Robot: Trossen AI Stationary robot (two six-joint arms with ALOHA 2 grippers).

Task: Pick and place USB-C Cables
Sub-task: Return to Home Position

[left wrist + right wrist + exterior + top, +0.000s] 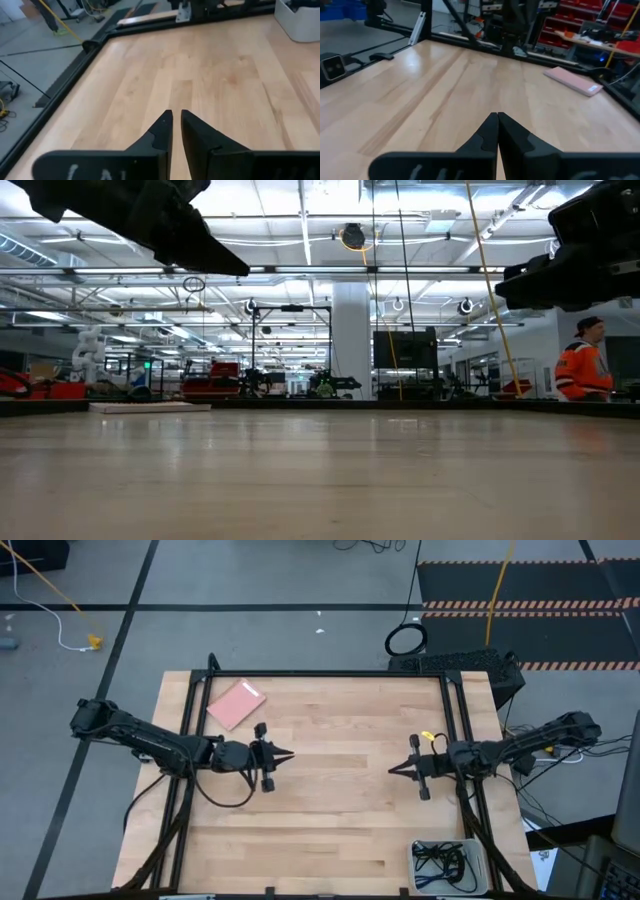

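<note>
The USB-C cables [443, 862] lie as a dark tangle, with a bit of blue in it, inside a white tray [481, 858] at the table's near right corner. No gripper touches them. My left gripper [287, 755] hovers over the left middle of the table and points toward the right. In the left wrist view its fingers [176, 120] stand almost together with nothing between them. My right gripper [392, 769] faces it from the right. Its fingers [497, 118] are shut on nothing above bare wood.
A flat pink pad [237, 703] lies at the far left of the table. Black frame rails [190, 730] run along both sides. Bare wood lies between the two grippers. A person in an orange jacket [583, 370] stands beyond the table.
</note>
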